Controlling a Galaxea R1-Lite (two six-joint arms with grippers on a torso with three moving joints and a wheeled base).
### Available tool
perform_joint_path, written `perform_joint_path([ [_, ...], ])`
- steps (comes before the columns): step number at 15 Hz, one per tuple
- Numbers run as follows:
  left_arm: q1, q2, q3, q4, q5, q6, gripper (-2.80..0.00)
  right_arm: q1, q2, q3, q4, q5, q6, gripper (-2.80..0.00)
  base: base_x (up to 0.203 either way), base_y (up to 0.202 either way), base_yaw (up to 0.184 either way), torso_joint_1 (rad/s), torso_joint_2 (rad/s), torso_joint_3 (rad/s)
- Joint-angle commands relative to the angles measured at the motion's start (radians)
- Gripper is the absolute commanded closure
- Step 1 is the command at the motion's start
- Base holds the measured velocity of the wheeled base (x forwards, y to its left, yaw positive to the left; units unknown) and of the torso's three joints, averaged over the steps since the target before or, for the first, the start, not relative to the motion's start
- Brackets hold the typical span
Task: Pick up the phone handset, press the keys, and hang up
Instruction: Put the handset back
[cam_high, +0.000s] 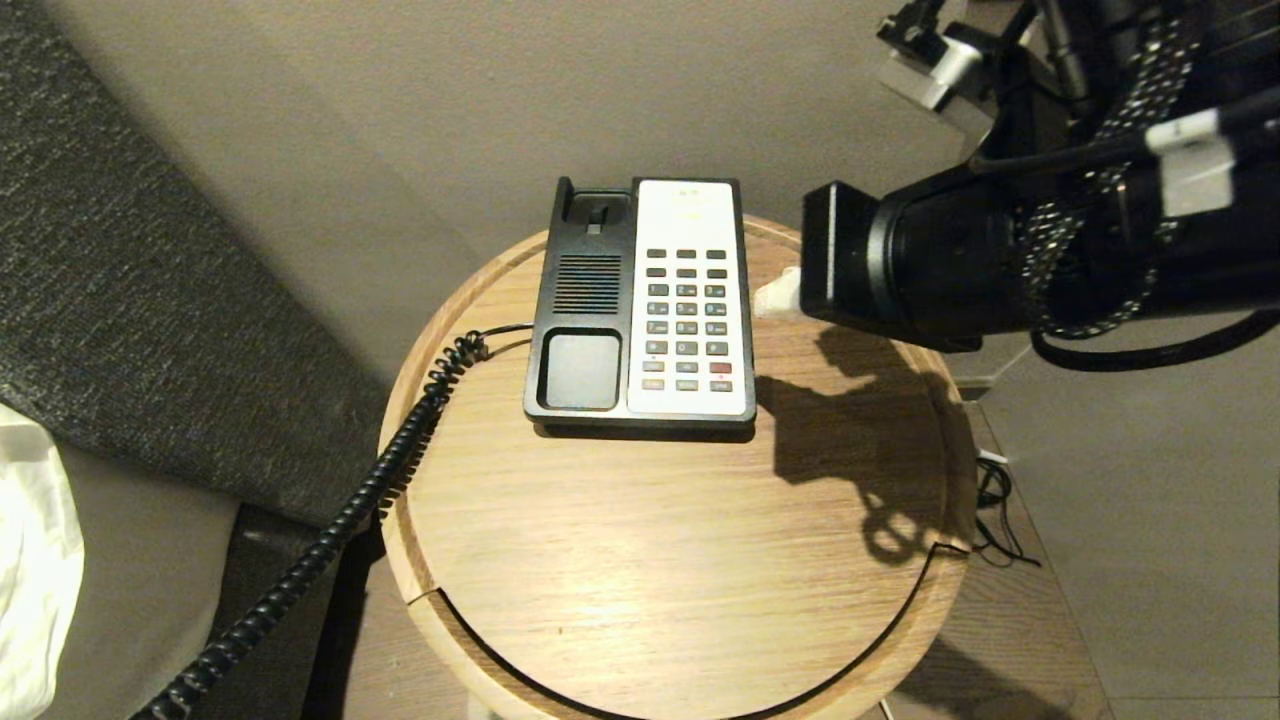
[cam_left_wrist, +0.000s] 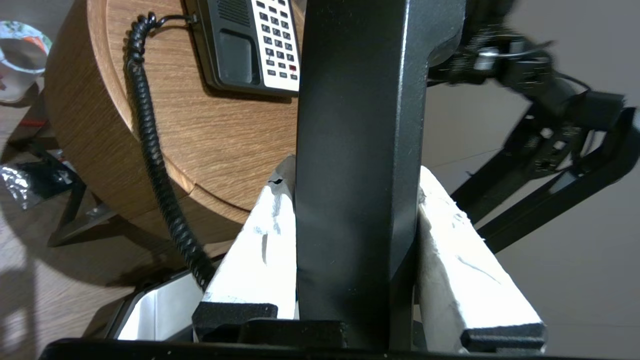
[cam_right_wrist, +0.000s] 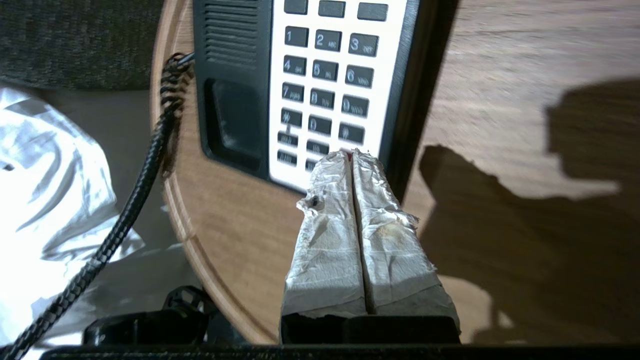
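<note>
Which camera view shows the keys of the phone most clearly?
The right wrist view: the keys fill it, digits readable, beyond the shut right gripper. The head view shows the whole grid, smaller. The left wrist view shows part, behind the phone handset.

The keys (cam_right_wrist: 327, 85) carry readable digits: 2, 3, 4, 5, 6, 7 and 0. Their small letters beneath are illegible. No brand shows.

The phone handset (cam_left_wrist: 357, 150) is a long glossy black plastic receiver, off its cradle and clear of the counter (cam_high: 650, 560). A black coiled cord (cam_high: 330, 530) runs from the phone base over the counter's left edge. The keys (cam_high: 686, 320) form a grid of dark grey buttons, one red, in a white faceplate, facing up.
</note>
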Motion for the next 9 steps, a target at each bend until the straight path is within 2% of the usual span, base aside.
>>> perform_joint_path([
  [1,0.000,-0.002,0.017,0.005,0.004,0.001,0.00,0.000,-0.096,0.003,0.050,-0.035,0.004,0.00,0.000,0.000,0.000,0.000,0.00,0.000],
  [3,0.001,0.007,0.049,0.005,0.009,0.018,0.00,-0.001,-0.178,0.002,0.122,-0.084,0.005,0.00,0.000,0.000,0.000,0.000,0.00,0.000],
  [5,0.002,0.037,0.062,0.002,0.014,0.084,0.00,-0.016,-0.280,0.004,0.201,-0.101,0.006,0.00,0.000,0.000,0.000,0.000,0.00,0.000],
  [7,0.004,0.109,0.030,-0.006,0.024,0.112,0.00,-0.036,-0.387,0.018,0.281,-0.122,0.009,0.00,0.000,0.000,0.000,0.000,0.00,0.000],
  [9,0.004,0.207,-0.050,-0.016,0.063,0.118,0.00,-0.044,-0.503,0.035,0.361,-0.136,0.013,0.00,0.000,0.000,0.000,0.000,0.00,0.000],
])
